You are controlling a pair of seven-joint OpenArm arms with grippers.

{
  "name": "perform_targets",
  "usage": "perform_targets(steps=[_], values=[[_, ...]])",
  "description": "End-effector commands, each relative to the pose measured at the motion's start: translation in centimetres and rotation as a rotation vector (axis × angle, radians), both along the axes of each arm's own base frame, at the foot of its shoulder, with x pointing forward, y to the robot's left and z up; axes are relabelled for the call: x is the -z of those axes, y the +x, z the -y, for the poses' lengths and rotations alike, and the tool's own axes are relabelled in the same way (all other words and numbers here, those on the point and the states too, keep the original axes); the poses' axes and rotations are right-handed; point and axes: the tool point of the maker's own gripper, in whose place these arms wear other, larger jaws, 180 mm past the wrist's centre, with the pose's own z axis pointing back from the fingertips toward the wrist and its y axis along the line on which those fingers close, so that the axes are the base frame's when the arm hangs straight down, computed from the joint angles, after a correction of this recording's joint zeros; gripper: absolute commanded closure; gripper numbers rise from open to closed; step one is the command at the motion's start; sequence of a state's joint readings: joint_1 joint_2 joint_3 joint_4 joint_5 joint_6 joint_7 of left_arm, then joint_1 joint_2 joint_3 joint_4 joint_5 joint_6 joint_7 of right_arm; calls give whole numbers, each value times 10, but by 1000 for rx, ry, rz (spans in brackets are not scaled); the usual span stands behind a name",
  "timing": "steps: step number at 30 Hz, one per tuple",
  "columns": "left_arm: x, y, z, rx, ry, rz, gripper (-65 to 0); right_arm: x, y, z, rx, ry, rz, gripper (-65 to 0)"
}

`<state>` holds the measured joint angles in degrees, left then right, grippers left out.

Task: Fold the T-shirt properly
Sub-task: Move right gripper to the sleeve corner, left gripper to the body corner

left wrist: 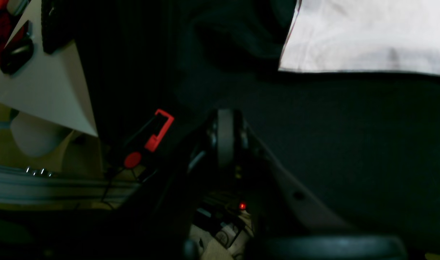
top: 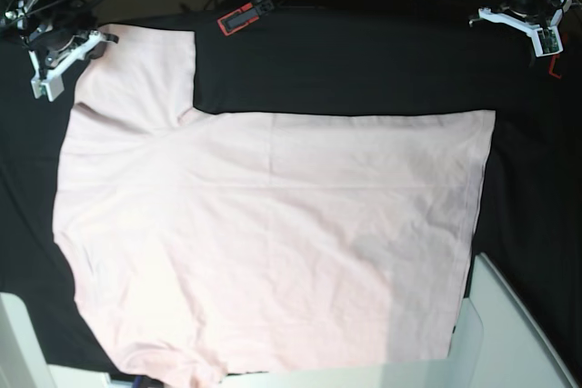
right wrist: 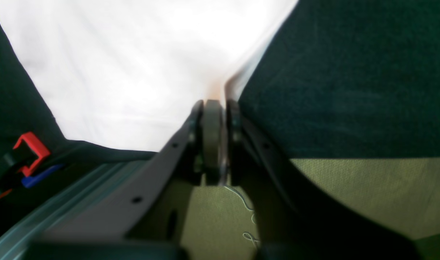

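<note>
Matt cloth on matt cloth, with hard plastic at the edges

The T-shirt (top: 273,243) looked like soft pale pink cotton, matt and lightly creased, lying on a black cloth (top: 364,70) with a fine, dull weave. The right gripper (right wrist: 218,104) showed dark matt plastic fingers (right wrist: 212,137), pinched on a tuck of the shirt fabric; the left gripper (left wrist: 225,119) looked the same dull dark plastic. A red clamp (left wrist: 158,130) appeared as smooth plastic with a slight sheen. The white board (left wrist: 43,90) looked smooth and matt.
</note>
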<state>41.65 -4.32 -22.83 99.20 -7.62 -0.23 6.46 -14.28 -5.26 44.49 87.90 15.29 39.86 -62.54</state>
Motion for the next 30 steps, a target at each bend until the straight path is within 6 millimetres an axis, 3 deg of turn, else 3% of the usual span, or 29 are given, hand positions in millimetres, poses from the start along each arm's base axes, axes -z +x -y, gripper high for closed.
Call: perform_targets(steps=[1,4,9,12,20,30], values=[[-8,2,-3,4,20,24,0,-6,8,6,-2,-14,30,-6],[-8,5,-3,0,16,32,-62,-6,8,6,-2,-15,30,-3],[3,7,-3,-22,-5,29,-297,-6,7,5,-2,-13,27,-3],[9,11,-3,-34,-17,32,-368,-6,7,5,-2,-14,26,-3],[20,42,-3,-78,-240,166,-375,-5,5,6,-2,-15,25,-3],[76,46,-13,-199,-361,130,-373,-4,1,8,-2,-20,17,-3]])
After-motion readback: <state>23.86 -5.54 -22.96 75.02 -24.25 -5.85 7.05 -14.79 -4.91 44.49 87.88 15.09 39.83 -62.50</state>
